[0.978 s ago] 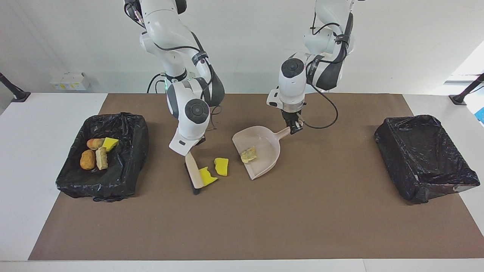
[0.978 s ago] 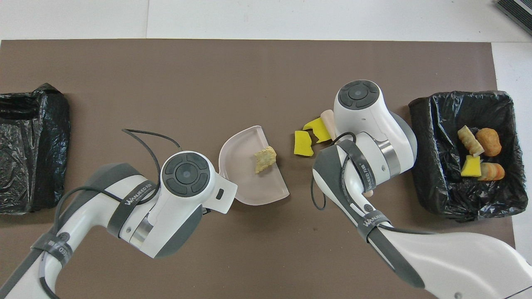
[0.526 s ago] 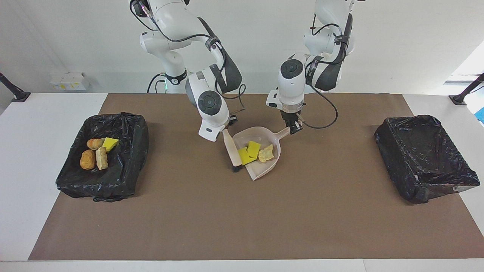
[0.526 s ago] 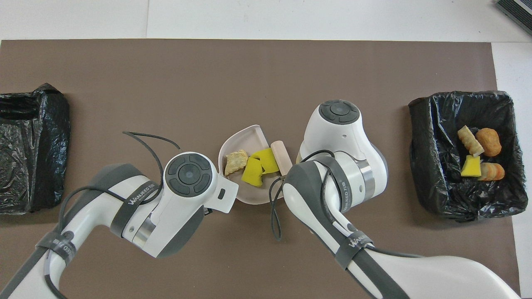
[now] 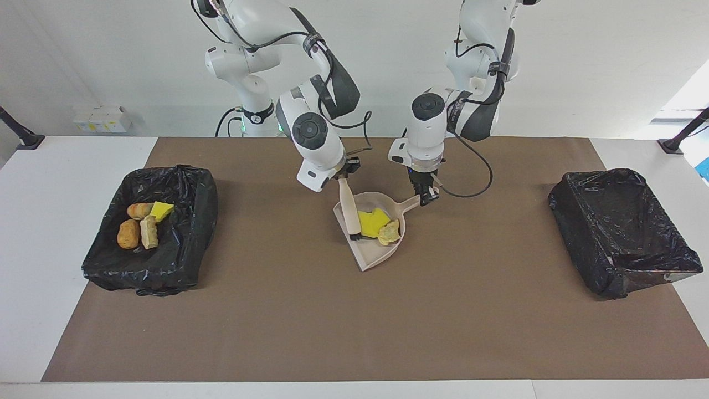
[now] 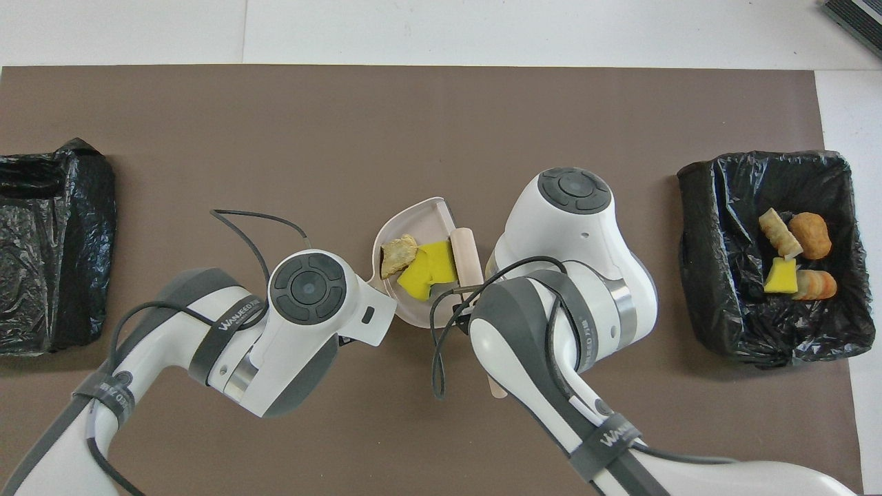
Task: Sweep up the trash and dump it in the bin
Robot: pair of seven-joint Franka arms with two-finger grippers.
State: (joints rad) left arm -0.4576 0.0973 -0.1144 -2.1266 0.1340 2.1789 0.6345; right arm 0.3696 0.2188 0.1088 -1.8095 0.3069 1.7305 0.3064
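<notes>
The beige dustpan point(image 5: 370, 252) sits mid-table and holds three scraps of trash: two yellow sponge chunks point(image 5: 372, 221) and a pale bread-like lump point(image 5: 389, 233). They show in the overhead view as yellow chunks point(image 6: 427, 265) and a lump point(image 6: 398, 249). My left gripper point(image 5: 426, 195) is shut on the dustpan's handle. My right gripper point(image 5: 344, 173) is shut on the beige brush point(image 5: 349, 213), whose head stands in the pan against the sponges. Several more scraps point(image 5: 128, 234) lie in the black-lined bin point(image 5: 202, 210) at the right arm's end.
A second black-lined bin point(image 5: 576, 205) stands at the left arm's end with nothing showing in it. Both bins show in the overhead view, the filled one point(image 6: 703, 275) and the other point(image 6: 69, 207). A brown mat point(image 5: 354, 332) covers the table.
My right gripper swept the brush toward the left arm's end, pushing two yellow sponge chunks off the mat into the dustpan. The pan then shifted slightly.
</notes>
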